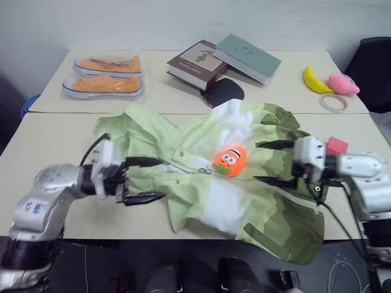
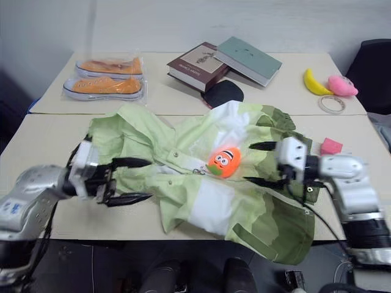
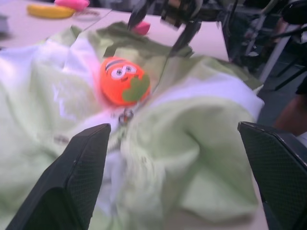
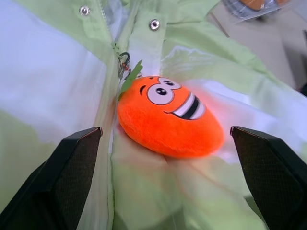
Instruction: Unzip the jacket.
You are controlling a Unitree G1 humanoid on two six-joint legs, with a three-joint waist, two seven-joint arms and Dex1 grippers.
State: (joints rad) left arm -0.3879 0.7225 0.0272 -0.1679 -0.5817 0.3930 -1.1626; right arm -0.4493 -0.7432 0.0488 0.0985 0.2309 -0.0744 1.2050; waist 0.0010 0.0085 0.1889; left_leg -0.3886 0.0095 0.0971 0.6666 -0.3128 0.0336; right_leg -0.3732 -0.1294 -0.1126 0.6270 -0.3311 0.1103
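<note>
Both grippers are spread wide and hold nothing: your left gripper (image 1: pixel 139 180) hovers over the jacket's collar end, left of the zipper pull, your right gripper (image 1: pixel 273 163) over the olive side toward the right edge. The jacket (image 1: pixel 201 183) lies crumpled across the middle of the near worktop, its hem spilling over the front edge.

Risks, as I judge them:
- The orange carrot plush (image 4: pixel 168 120) lies on the jacket, seemingly tied to the zipper pull (image 4: pixel 124 61). Close on the plush alone and the slider may cock sideways and jam.
- The fabric is bunched around the zipper. Pull without pinning the cloth and the whole jacket will likely drag with you, or slide off the front edge.
- The loose flap with snaps lies just beside the zipper track, so it could catch in the slider.

Surface: two pale worktops butted together. On the far one, bagged orange sneakers (image 1: pixel 104 76) toward the left edge, two books (image 1: pixel 223 61) and a black cap (image 1: pixel 223 91) mid, banana toy (image 1: pixel 316 80), pink toy (image 1: pixel 343 83) and tape roll (image 1: pixel 333 102) right. A pink block (image 1: pixel 336 145) sits by the near worktop's right edge. Plain wall behind, dark chair (image 1: pixel 374 70) at the far right corner.
</note>
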